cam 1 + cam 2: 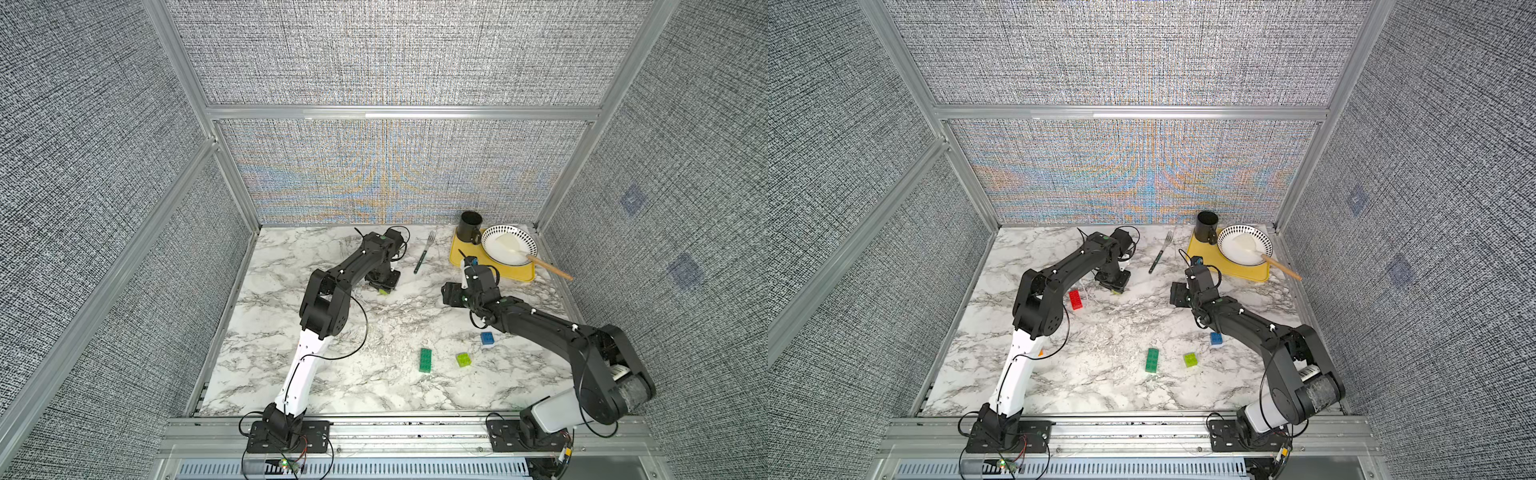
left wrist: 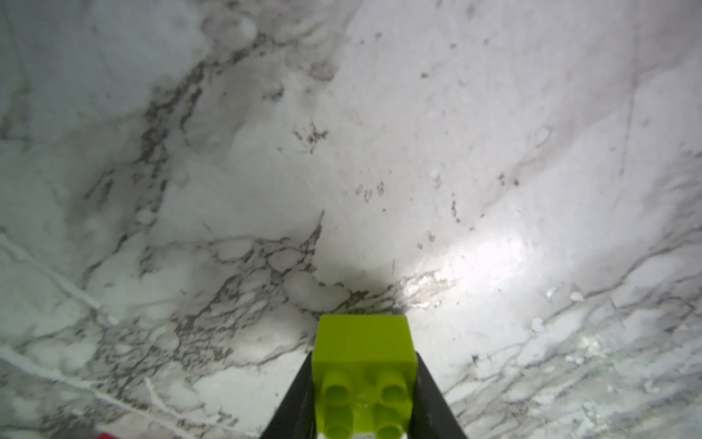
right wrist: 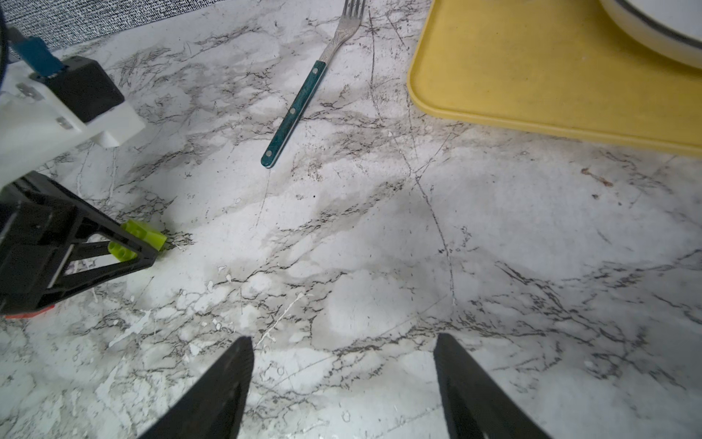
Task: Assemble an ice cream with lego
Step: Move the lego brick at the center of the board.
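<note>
A yellow tray at the back right of the marble table carries two containers: one black mug, whose inside cannot be made out, and one white bowl with a patterned rim. The white head of a single wooden-handled spatula lies in the bowl, and its handle sticks out past the tray's edge. One fork lies on the marble just beside the tray. Six lego pieces show, none joined to another: two lime, one blue, one dark green, one red and one orange. The left gripper is clamped on a lime brick low over the middle-back of the table. The brick is upright, its studs pointing back along the fingers. The dark green brick lies studs up near the front, its long axis running roughly front to back. The second lime brick is just beside it, and the blue brick sits at the right forearm. The red brick, also lengthwise front to back, lies beside the left arm. The right gripper hangs with its jaws spread wide over bare marble, holding nothing.
</note>
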`<act>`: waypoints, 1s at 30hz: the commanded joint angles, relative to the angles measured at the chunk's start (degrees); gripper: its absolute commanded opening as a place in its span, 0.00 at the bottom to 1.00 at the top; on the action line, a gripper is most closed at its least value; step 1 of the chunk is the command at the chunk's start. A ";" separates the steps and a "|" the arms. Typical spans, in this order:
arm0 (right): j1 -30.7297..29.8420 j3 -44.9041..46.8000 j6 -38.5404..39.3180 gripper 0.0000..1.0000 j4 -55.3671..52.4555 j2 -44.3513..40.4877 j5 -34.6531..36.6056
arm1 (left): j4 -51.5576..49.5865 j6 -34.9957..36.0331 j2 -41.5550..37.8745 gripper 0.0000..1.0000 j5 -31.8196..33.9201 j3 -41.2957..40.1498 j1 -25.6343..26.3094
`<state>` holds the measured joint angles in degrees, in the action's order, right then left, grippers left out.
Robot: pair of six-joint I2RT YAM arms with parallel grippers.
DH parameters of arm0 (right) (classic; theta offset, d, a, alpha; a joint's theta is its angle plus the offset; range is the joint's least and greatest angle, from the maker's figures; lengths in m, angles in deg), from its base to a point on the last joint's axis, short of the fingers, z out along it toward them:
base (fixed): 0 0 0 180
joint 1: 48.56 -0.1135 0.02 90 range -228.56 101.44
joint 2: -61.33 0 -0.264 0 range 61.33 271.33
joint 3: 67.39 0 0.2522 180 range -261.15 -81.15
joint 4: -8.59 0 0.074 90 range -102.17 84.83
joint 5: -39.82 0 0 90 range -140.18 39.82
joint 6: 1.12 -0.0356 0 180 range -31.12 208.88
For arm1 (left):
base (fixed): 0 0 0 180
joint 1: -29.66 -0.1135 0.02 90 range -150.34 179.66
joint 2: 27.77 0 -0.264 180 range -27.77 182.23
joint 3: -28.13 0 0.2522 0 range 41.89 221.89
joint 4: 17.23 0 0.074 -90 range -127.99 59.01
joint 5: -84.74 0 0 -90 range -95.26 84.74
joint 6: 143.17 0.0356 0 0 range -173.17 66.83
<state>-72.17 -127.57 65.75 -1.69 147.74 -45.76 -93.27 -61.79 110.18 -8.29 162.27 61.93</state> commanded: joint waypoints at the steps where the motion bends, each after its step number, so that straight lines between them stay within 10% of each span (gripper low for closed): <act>1: -0.07 -0.43 0.36 0.76 0.82 0.33 -0.27 | 2.36 -0.24 -4.07 0.02 -1.03 -5.08 -0.02; 11: -1.63 -3.07 2.08 0.76 -0.51 4.73 -5.37 | 14.47 -6.74 -23.50 0.02 -5.95 -36.50 1.07; 30: -2.26 -4.23 0.84 0.82 -2.89 5.88 -2.34 | 20.22 -8.86 -33.84 0.84 -4.03 -47.70 5.72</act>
<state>-75.21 -132.18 68.13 -3.76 154.32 -49.58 -74.30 -70.75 78.78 -11.81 114.03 67.02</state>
